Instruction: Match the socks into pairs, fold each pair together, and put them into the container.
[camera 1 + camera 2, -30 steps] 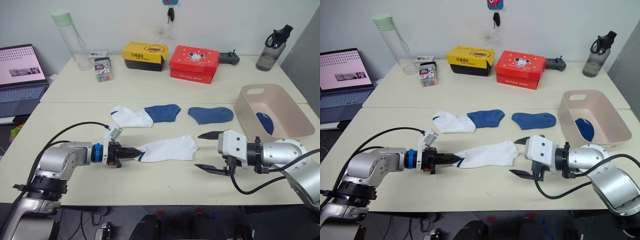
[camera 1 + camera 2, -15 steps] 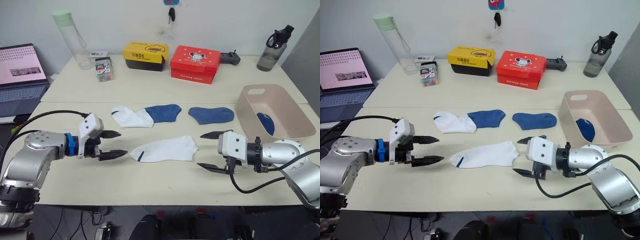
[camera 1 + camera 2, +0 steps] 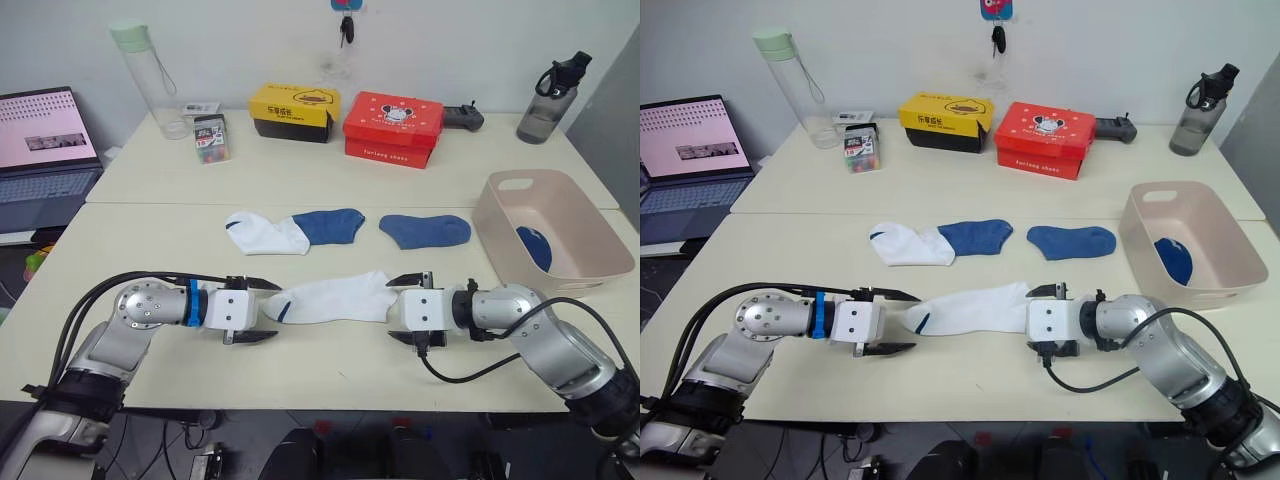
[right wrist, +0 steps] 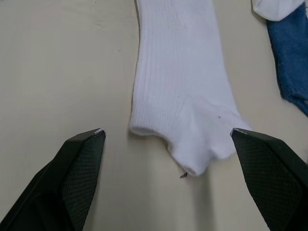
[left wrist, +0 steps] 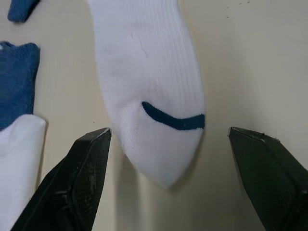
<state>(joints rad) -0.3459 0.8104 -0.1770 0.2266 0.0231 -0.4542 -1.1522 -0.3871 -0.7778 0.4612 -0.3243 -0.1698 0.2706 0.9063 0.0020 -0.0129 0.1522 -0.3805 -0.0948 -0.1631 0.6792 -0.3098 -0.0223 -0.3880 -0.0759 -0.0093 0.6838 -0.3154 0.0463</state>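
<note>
The container (image 3: 548, 232) at the table's right end holds a dark blue bundle (image 3: 536, 247), judged to be one finished pair. Four socks are left on the table (image 3: 330, 178): a white sock (image 3: 262, 233) overlapped by a blue sock (image 3: 332, 225), a second blue sock (image 3: 424, 230) beside them, and a near white sock (image 3: 328, 299). Both arms are laid low, pointed inward at that sock's ends. The left gripper (image 3: 254, 311) is spread about its toe; the right gripper (image 3: 408, 308) is spread about its cuff.
</note>
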